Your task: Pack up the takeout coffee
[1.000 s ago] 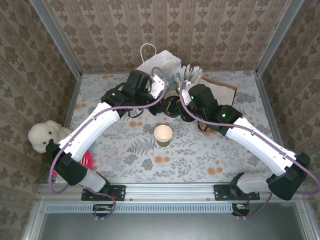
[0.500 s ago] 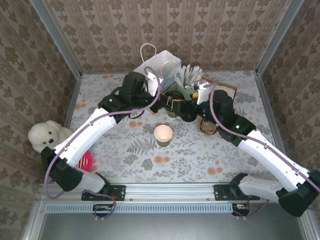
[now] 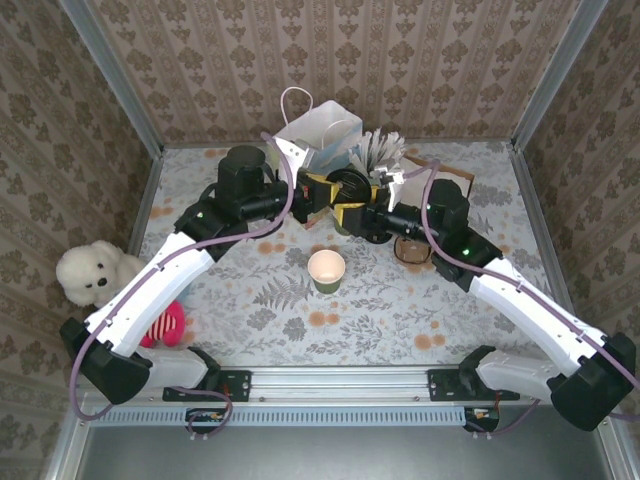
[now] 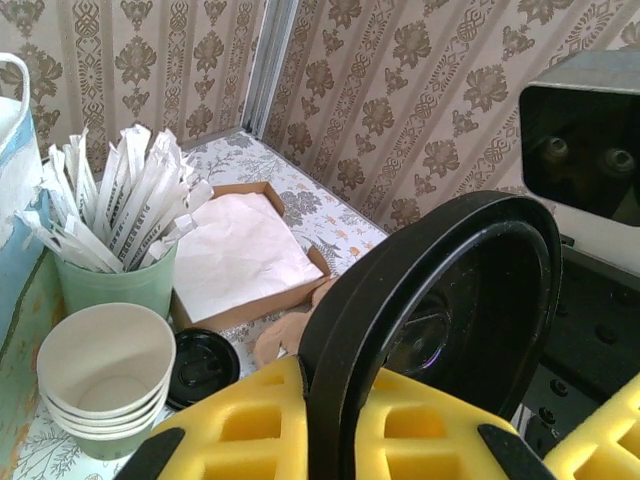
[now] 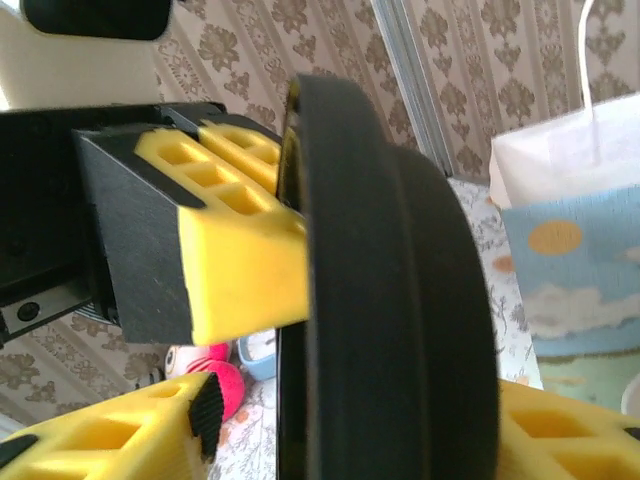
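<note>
The takeout coffee's dark-green cup (image 3: 326,270) stands upright and lidless mid-table, apart from both arms. Its black lid (image 3: 350,185) is held on edge above the back of the table. My left gripper (image 3: 322,190) is shut on the lid's rim; in the left wrist view the yellow pads (image 4: 250,425) pinch the lid (image 4: 440,290), with the left gripper (image 4: 340,400) at its lower edge. My right gripper (image 3: 352,213) faces it from the right. In the right wrist view the right gripper (image 5: 350,430) is open and straddles the lid (image 5: 390,300), with a gap at its left finger.
A white paper bag (image 3: 322,130), a pale cup of white sticks (image 4: 115,270), stacked lidless cups (image 4: 105,375), a spare black lid (image 4: 205,365) and a box of paper (image 4: 245,250) crowd the back. A white teddy (image 3: 90,270) and a pink toy (image 3: 170,322) lie at left.
The left gripper has lifted the lid and turned it on edge. The right gripper let go, turned, opened wide, and now straddles the lid with narrower jaws.
</note>
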`<state>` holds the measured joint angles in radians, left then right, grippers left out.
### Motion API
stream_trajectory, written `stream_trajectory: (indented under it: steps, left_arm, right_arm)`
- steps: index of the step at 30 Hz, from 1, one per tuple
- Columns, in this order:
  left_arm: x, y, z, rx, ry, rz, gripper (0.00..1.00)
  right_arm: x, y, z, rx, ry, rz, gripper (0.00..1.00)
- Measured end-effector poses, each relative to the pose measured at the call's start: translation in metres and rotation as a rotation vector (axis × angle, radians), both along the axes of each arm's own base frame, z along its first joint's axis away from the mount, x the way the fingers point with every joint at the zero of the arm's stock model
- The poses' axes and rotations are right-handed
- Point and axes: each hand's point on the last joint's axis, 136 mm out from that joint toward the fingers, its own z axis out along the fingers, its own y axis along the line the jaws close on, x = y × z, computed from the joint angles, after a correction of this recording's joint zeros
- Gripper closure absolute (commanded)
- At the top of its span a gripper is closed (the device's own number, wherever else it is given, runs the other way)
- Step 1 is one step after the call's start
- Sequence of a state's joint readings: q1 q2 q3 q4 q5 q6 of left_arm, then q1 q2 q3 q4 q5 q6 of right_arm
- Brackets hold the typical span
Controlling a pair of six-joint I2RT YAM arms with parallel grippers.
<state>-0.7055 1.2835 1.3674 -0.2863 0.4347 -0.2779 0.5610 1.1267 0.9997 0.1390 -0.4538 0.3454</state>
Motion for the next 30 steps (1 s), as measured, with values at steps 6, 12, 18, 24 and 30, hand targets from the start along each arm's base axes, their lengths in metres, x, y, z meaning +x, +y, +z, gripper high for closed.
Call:
stream_trajectory:
  steps: [6,12,18,24,30]
  left_arm:
    - [-0.001,-0.001,-0.002,-0.001,0.007,-0.006,0.95]
    - [0.000,-0.001,0.000,-0.019,0.016,-0.013,0.94]
    - [0.000,-0.001,0.004,-0.049,0.021,-0.027,0.89]
    - [-0.002,-0.003,0.003,-0.058,0.032,-0.041,0.87]
    - [-0.004,-0.004,0.005,-0.077,0.029,-0.064,0.76]
  right_arm:
    - [0.000,-0.002,0.013,0.021,-0.054,-0.009,0.46]
    - [0.000,-0.009,0.021,0.016,-0.099,-0.046,0.60]
    - [0.001,-0.016,0.025,0.002,-0.127,-0.079,0.77]
    - [0.001,-0.017,0.023,-0.019,-0.133,-0.084,0.87]
    - [0.000,-0.019,0.028,-0.078,-0.176,-0.084,0.92]
